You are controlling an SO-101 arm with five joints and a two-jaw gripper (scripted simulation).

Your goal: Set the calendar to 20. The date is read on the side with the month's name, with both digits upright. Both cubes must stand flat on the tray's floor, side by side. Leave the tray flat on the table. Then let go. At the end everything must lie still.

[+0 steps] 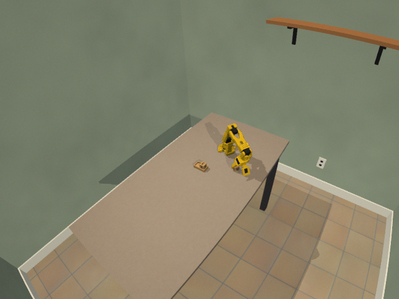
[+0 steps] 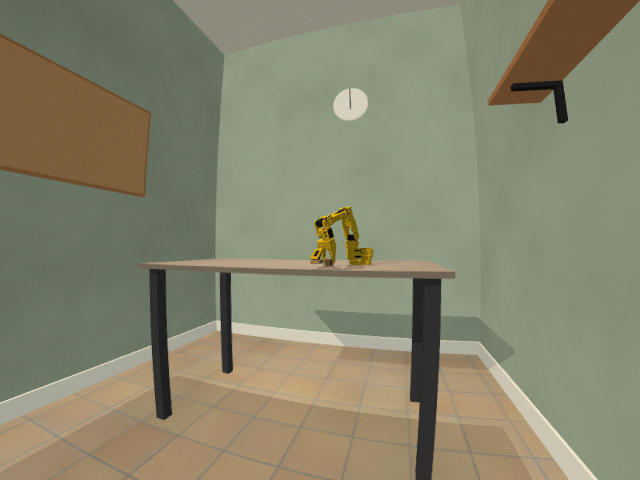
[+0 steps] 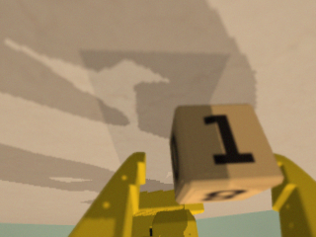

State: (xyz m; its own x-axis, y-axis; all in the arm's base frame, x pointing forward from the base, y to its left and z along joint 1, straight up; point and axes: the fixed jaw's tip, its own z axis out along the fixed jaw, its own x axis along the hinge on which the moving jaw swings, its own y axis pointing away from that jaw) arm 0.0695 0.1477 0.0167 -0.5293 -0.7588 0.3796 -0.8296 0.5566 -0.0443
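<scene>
A wooden cube (image 3: 222, 143) rests on the table between my jaws. Its top shows a digit that looks like an 8 and the face towards me a 1. My gripper (image 3: 211, 165) (image 1: 240, 167) (image 2: 323, 259) is low at the table. The right jaw is at the cube's side, and the left jaw stands a gap away from it, so the gripper is open around the cube. The small wooden tray (image 1: 196, 166) lies flat on the table to the left of the arm, with the other cube (image 1: 203, 165) standing in it.
The arm's base (image 1: 227, 147) stands near the far end of the table. The table's right edge (image 1: 257, 189) runs close by the gripper. A shelf (image 1: 331, 31) hangs on the wall high above.
</scene>
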